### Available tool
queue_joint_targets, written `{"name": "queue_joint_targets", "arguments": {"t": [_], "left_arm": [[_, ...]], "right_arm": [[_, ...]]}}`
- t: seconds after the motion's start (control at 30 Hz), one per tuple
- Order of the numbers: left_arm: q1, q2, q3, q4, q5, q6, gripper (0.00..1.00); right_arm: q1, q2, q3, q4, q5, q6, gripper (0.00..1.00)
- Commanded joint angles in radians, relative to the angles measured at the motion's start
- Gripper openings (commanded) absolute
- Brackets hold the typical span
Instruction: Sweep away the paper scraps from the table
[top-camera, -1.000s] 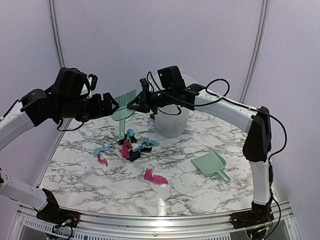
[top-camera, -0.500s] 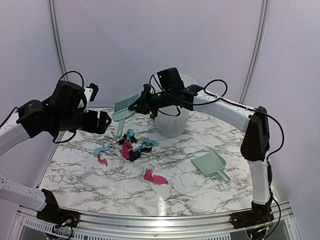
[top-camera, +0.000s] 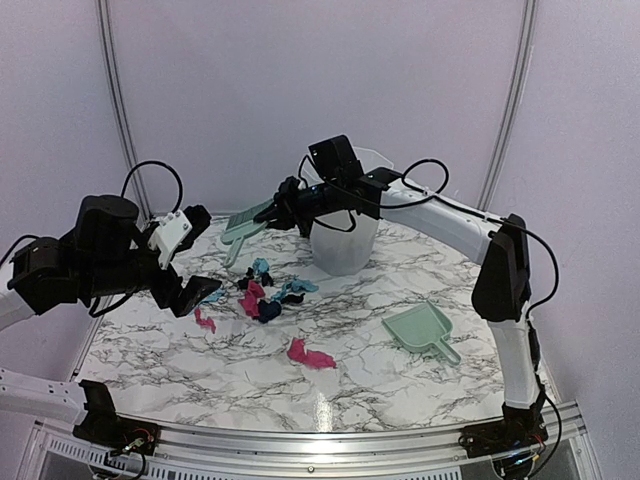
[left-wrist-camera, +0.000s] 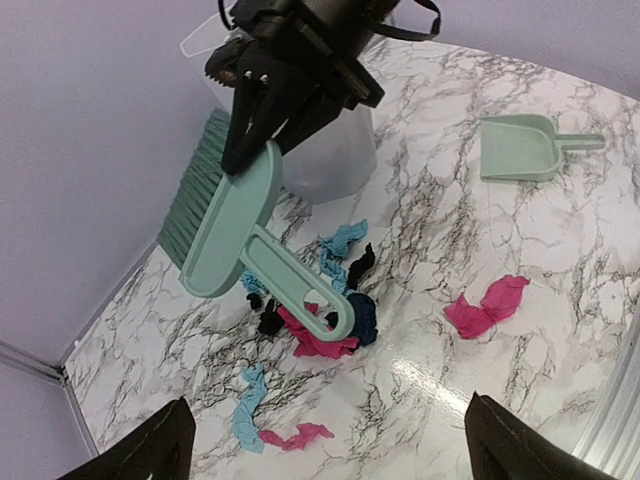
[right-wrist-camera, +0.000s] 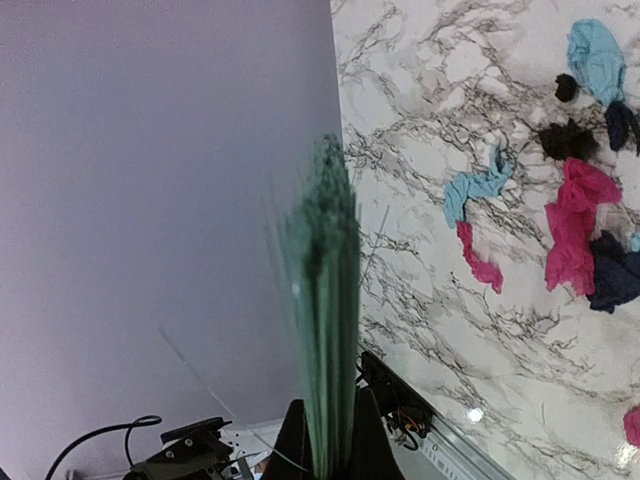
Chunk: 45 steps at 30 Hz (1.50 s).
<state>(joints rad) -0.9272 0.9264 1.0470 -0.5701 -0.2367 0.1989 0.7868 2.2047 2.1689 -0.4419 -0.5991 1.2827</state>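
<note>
The job looks hardly begun: the crumpled magenta, light-blue and navy paper scraps (top-camera: 262, 298) lie scattered on the white marble-patterned bench (top-camera: 400, 388), the right fingers (left-wrist-camera: 255, 115) clamp the mint-green bristle brush (left-wrist-camera: 235, 215) aloft, the left fingers (left-wrist-camera: 150, 455) gape empty, and the mint-green plastic dustpan (top-camera: 420, 328) lies untouched.

Both arms are glossy white tubular links joined by bulky matt black housings. On the right arm (top-camera: 445, 215), a white link sits behind the black wrist, followed by a black elbow block (top-camera: 498, 275), another white link and a black base (top-camera: 497, 436). Thin black cables (top-camera: 425, 172) loop loosely behind the right gripper (top-camera: 283, 205), which is black with tapering fingers (left-wrist-camera: 250, 115). The left arm (top-camera: 85, 260) is mostly black behind the left gripper (top-camera: 200, 250). A white block (top-camera: 170, 237) sits just behind its dark fingertips (left-wrist-camera: 160, 450), with a cable loop (top-camera: 150, 175) beside it.
</note>
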Motion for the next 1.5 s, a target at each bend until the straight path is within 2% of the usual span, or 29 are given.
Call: {"name": "queue_joint_targets", "arguments": {"t": [0.0,0.23,0.43,0.77,1.23,1.47], "left_arm": [[-0.034,0.008,-0.036,0.050,0.058,0.174,0.95],[-0.054,0.056,-0.061,0.167,-0.064,0.374,0.88],[-0.054,0.102,-0.069,0.229,-0.133,0.461,0.81],[-0.055,0.107,-0.085,0.238,0.007,0.439,0.83],[-0.053,0.227,-0.092,0.371,-0.111,0.418,0.54],[-0.053,0.245,-0.090,0.375,-0.131,0.429,0.31]], "right_arm": [[-0.003,0.001,0.020,-0.066,-0.041,0.129,0.00],[-0.002,-0.061,-0.094,-0.061,-0.062,0.266,0.00],[0.003,-0.122,-0.215,0.012,-0.052,0.372,0.00],[0.004,-0.146,-0.231,0.037,-0.035,0.436,0.00],[0.005,-0.179,-0.244,-0.060,0.023,0.411,0.00],[0.005,-0.196,-0.273,-0.065,0.019,0.417,0.00]]}}
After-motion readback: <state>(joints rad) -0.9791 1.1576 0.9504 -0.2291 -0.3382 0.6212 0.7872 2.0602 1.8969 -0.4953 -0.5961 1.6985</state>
